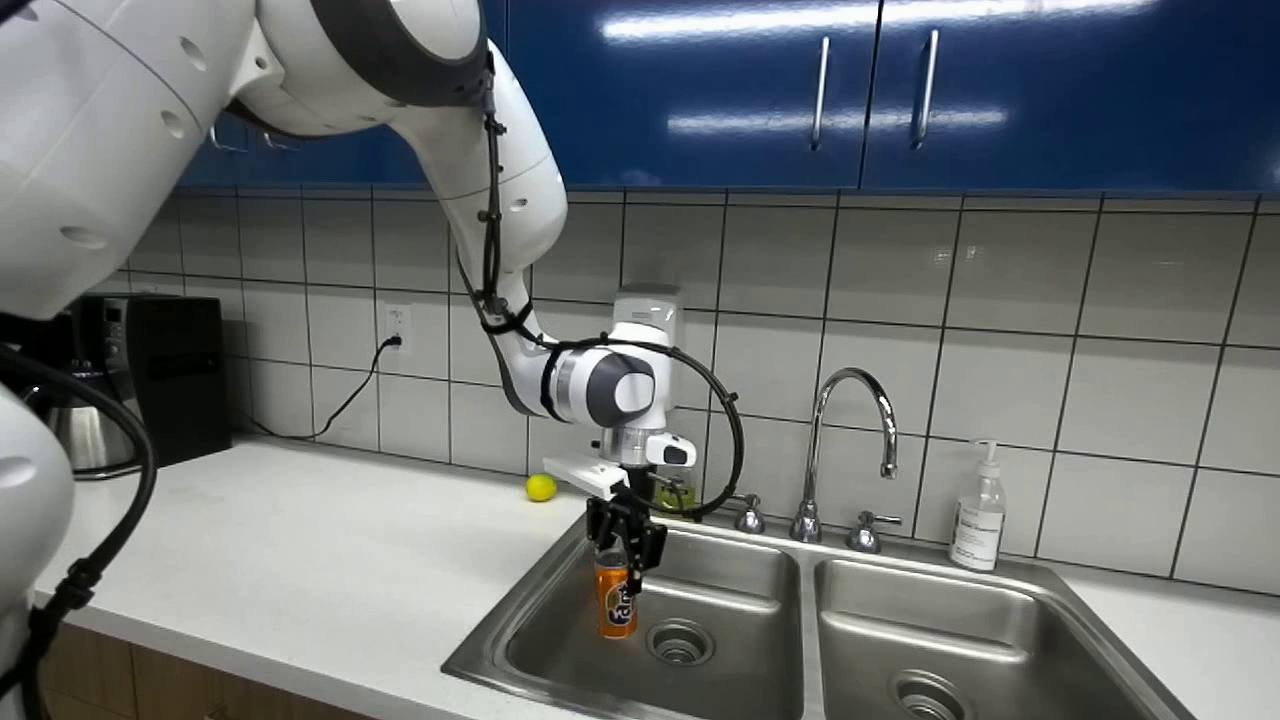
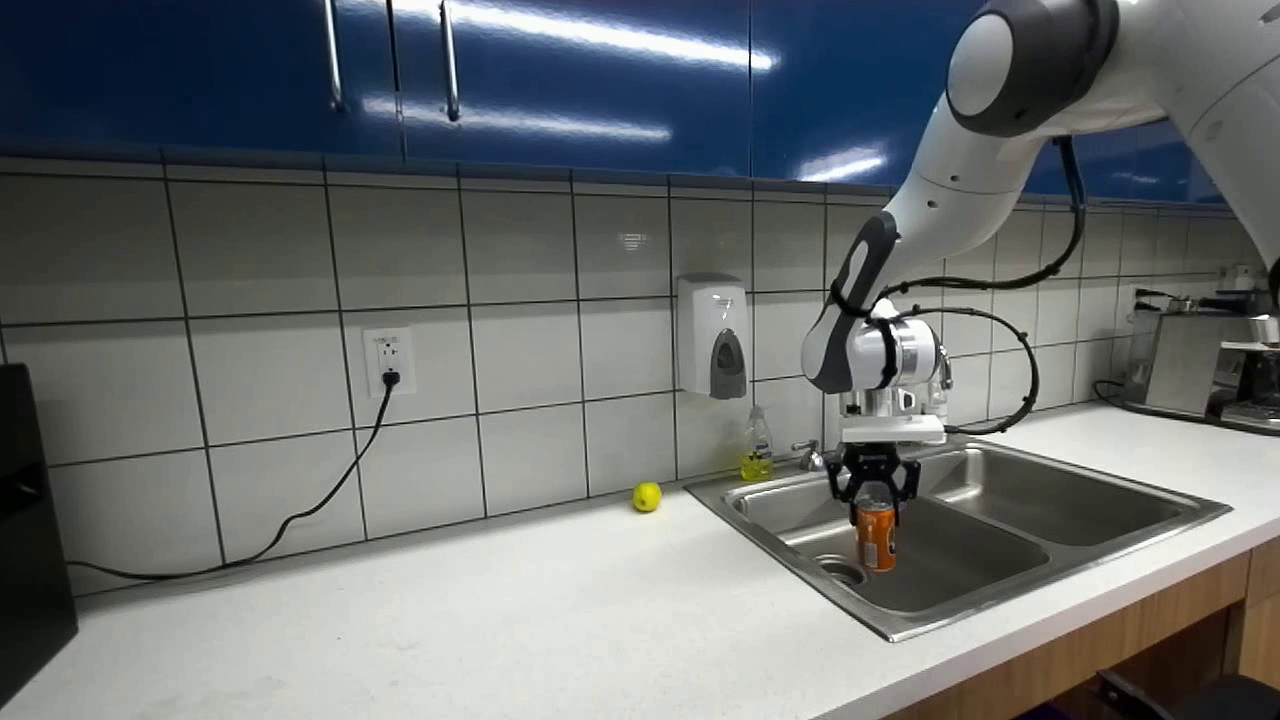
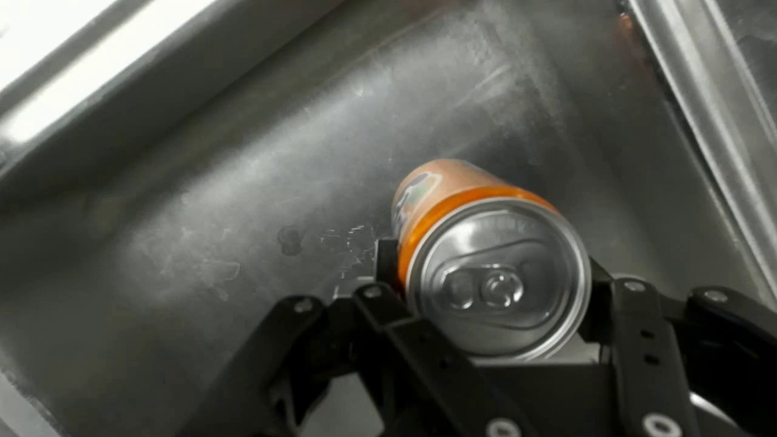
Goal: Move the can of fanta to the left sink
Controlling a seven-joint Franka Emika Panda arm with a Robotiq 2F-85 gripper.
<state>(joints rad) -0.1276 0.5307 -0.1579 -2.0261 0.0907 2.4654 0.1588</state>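
Note:
The can of fanta [image 1: 615, 602] is orange with a silvery top and is held roughly upright over the left sink [image 1: 740, 625], near its round drain. In an exterior view the can [image 2: 877, 545] hangs over the basin floor [image 2: 955, 545]; its base does not touch. My gripper [image 1: 622, 566] points down, with a finger on each side of the can's upper part. In the wrist view both fingers of the gripper [image 3: 493, 279] press against the can [image 3: 467, 182], just below its lid. The can's lower part is hidden there.
The right basin [image 1: 930, 600] lies beyond the divider. The faucet [image 1: 850, 375] and its handles stand behind the basins. A soap pump bottle [image 1: 978, 520], a yellow-green fruit [image 2: 647, 497] and a dish soap bottle [image 2: 757, 450] stand along the back wall.

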